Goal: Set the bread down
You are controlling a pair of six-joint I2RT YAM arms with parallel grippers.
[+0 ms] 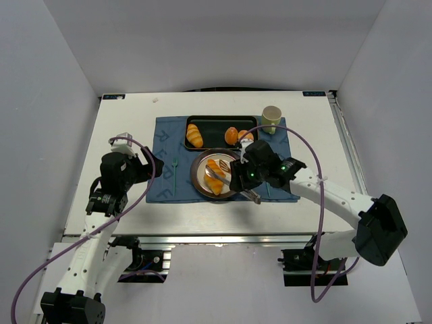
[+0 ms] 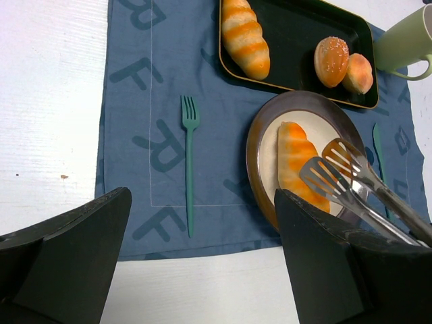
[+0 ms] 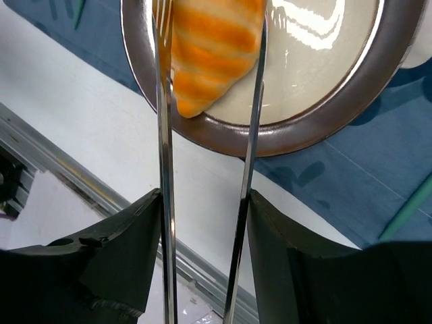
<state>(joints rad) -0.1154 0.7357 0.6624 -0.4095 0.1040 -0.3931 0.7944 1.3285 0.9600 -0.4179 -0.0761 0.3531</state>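
Now we see the bread (image 2: 293,158) lying on the plate (image 2: 253,145), so the big part looks done. Our right gripper (image 3: 202,209) pinches the tongs (image 2: 322,177), whose ends stand apart by the bread; lifting them away is left. Our left gripper (image 2: 202,223) is spread wide, holding nothing.

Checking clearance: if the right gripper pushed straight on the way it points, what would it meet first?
Probably the orange-striped bread roll on the brown-rimmed plate. The metal tongs in the right gripper straddle its tip, though depth is unclear.
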